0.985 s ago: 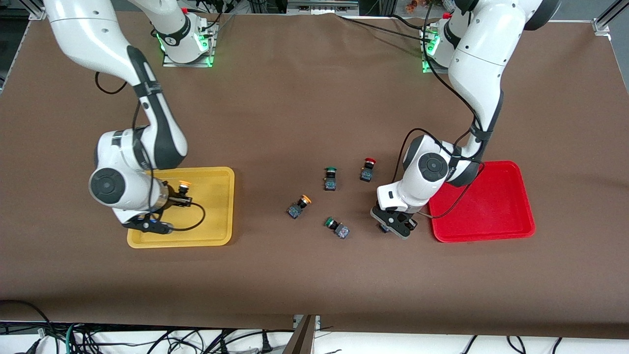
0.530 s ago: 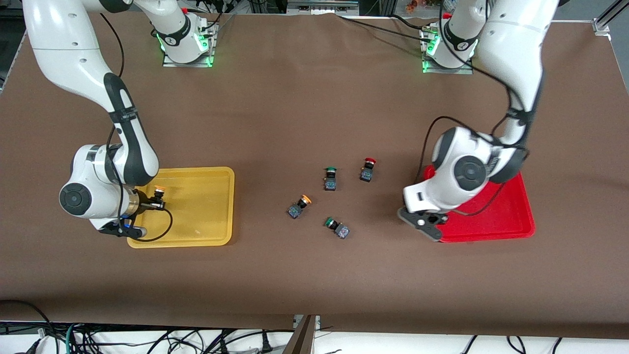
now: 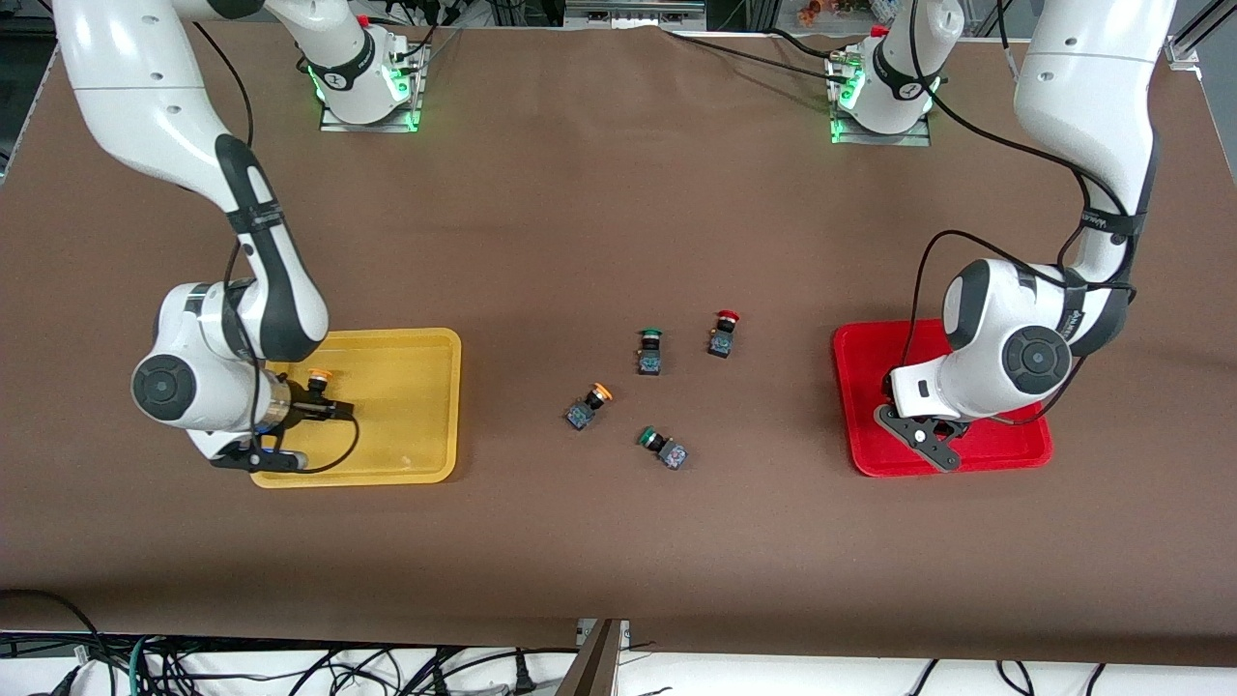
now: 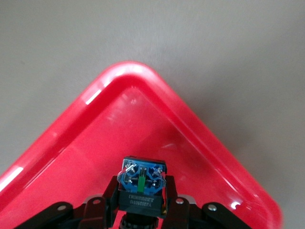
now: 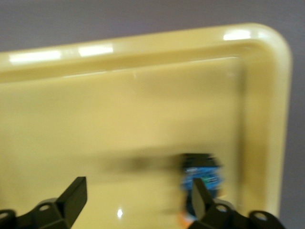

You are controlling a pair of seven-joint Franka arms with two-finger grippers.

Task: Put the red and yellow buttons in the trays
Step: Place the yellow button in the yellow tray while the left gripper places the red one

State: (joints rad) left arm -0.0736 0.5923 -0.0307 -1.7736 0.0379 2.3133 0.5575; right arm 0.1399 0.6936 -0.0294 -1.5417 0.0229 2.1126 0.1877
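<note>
The buttons are small switches, each with a black body, a bluish square base and a coloured cap. 1 orange-capped button [image 3: 315, 384] sits in the yellow tray [image 3: 416, 435], at the part of it toward the right arm's end of the table, tipped with its cap up; in the right wrist view it is a smeared blue and black patch [image 5: 202, 179] near the tray's rim [image 5: 143, 45]. The right gripper [image 3: 324, 411] hangs just over that button with its fingers [image 5: 71, 198] spread apart, holding nothing.

The left gripper [image 3: 918, 425] is over the red tray [image 3: 1005, 449], at the corner nearest the loose buttons and the front camera. Its jaws are clamped on a button whose blue base [image 4: 142, 177] faces outward; its cap is hidden by the fingers, so its colour cannot be told, and the front view hides the whole button under the wrist.

4 buttons lie on the brown table [image 3: 618, 541] between the 2 trays: a red-capped button [image 3: 723, 333] closest to the red tray, a green-capped button [image 3: 649, 351] beside it, a second orange-capped button [image 3: 588, 405] toward the yellow tray, and another green-capped button [image 3: 663, 447] nearest the front camera, lying on its side.
</note>
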